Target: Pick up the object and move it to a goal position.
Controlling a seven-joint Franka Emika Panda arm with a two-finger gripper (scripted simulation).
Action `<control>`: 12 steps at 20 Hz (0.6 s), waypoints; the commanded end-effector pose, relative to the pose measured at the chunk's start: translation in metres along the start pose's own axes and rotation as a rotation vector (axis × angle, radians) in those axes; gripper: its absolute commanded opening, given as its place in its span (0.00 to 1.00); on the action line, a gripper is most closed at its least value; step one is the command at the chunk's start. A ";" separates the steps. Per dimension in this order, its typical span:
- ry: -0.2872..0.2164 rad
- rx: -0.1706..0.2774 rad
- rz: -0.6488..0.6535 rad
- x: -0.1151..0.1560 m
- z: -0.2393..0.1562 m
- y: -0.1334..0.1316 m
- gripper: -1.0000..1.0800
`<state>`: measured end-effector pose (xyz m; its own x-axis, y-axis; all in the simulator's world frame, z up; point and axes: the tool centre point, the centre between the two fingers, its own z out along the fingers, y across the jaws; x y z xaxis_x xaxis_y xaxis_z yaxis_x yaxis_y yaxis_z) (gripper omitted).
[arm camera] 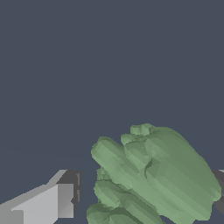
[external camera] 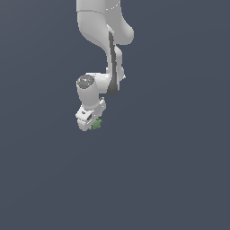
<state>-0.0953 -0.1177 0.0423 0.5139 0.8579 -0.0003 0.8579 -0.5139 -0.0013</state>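
The object (external camera: 96,123) is a small bright green lumpy thing at the tip of my white gripper (external camera: 91,125), which hangs tilted from the arm in the middle of the exterior view. In the wrist view the object (arm camera: 153,175) fills the space between the two fingers. One finger (arm camera: 48,203) sits close beside it and the other finger (arm camera: 220,188) touches it and is mostly hidden behind it. The gripper (arm camera: 146,203) is open around the object.
The white arm (external camera: 105,40) comes down from the top of the exterior view. Everything around is a plain dark blue-grey surface (external camera: 170,170), with no other objects or edges in view.
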 end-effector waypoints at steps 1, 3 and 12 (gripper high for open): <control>0.000 -0.001 0.000 0.000 0.002 0.001 0.96; 0.000 -0.001 0.000 0.000 0.002 0.001 0.00; 0.001 -0.004 0.000 0.000 0.001 0.001 0.00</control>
<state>-0.0937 -0.1181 0.0414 0.5137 0.8580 0.0006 0.8580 -0.5137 0.0028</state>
